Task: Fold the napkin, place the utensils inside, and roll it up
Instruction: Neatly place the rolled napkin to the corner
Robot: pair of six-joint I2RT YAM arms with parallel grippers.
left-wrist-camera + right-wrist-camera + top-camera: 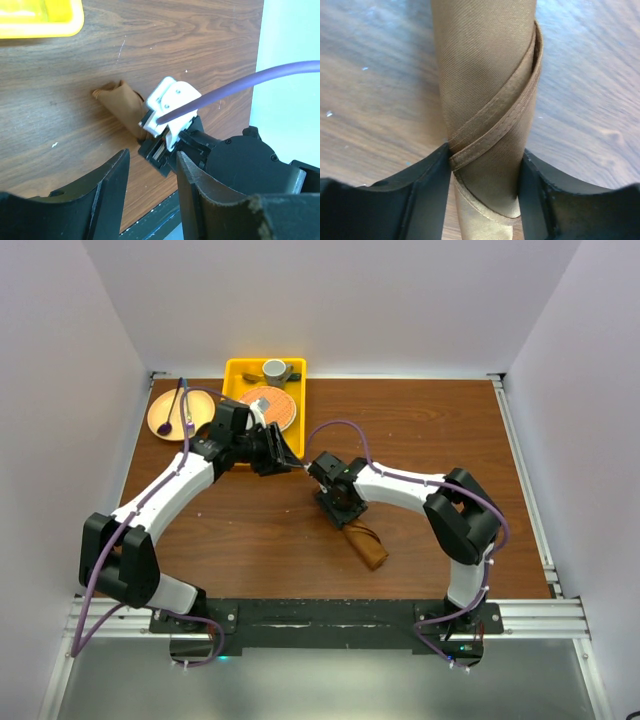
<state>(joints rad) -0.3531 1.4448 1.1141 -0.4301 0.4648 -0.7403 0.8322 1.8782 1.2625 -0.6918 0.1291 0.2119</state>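
Lying rolled up on the table, near its front middle, the napkin sits gripped between the right end effector fingers, which press both its sides. The left end effector hovers half open, holding nothing.

napkin ends cropped, tray mostly cropped

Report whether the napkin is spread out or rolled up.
Rolled up: the napkin is a narrow tube, its hemmed edge spiralling diagonally around it, lying on the table.
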